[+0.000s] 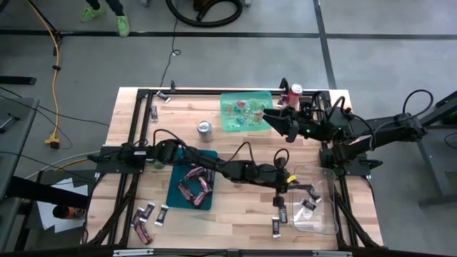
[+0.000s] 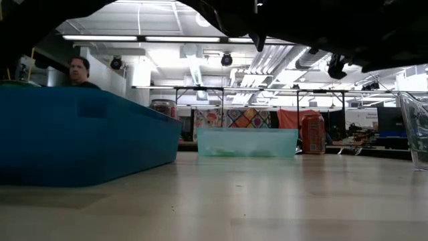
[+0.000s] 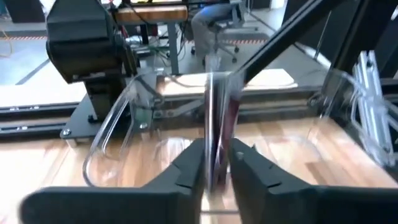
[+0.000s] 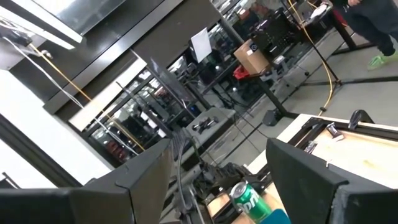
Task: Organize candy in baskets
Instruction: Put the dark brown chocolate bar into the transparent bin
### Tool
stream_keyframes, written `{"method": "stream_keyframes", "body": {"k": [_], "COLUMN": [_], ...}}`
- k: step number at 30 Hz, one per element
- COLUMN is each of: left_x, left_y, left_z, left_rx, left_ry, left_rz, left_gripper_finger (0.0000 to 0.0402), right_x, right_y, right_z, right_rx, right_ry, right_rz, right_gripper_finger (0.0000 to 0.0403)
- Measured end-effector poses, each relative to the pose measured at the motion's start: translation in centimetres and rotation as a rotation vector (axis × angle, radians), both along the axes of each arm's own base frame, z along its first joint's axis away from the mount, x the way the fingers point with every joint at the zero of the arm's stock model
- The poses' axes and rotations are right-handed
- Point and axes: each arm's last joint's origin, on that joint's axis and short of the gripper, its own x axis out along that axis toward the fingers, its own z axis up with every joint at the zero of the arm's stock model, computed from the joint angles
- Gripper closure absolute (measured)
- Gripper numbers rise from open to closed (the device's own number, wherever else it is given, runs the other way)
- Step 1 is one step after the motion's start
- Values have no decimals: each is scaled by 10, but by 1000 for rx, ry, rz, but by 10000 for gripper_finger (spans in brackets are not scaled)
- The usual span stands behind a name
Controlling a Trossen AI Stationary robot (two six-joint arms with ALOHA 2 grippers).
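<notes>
My left gripper reaches across the table to the clear basket at the front right and is shut on a dark maroon candy bar. Dark bars lie in the clear basket. Pinkish-red bars lie in the teal basket, and small green and red pieces in the green basket. Loose candy lies on the table at the front left, near the front middle and at the far left. My right gripper hangs open over the green basket's right end, holding nothing. My left gripper pinches the maroon bar's lower end between its two fingers. The fingers come nearly level from the table's left. The bar stands on edge and sticks out past the fingertips, just at the clear basket's near wall. It is blurred.
A silver can stands between the teal and green baskets, and a red can at the green basket's far right corner. Black frame rails run along the table's edges. In the low view the teal basket fills the left.
</notes>
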Motion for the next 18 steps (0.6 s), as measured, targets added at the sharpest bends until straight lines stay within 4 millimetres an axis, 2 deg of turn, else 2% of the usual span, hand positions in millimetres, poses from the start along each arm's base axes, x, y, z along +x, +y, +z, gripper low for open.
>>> {"method": "stream_keyframes", "body": {"k": [8, 11, 15, 18], "left_x": [-4, -17, -42, -60], "left_y": [6, 12, 36, 64], "left_z": [11, 30, 66, 75], "left_rx": [6, 52, 67, 21], "left_ry": [57, 188, 380, 514], "left_rz": [10, 16, 55, 122], "left_gripper_finger": [243, 219, 205, 204], "right_x": [0, -2, -10, -16], "right_y": [0, 0, -2, -3], "right_z": [0, 2, 6, 11], "right_rx": [-23, -24, -68, -94], "right_ry": [6, -1, -5, -23], "right_rz": [-5, -5, -15, -43], "right_gripper_finger": [146, 146, 146, 146]}}
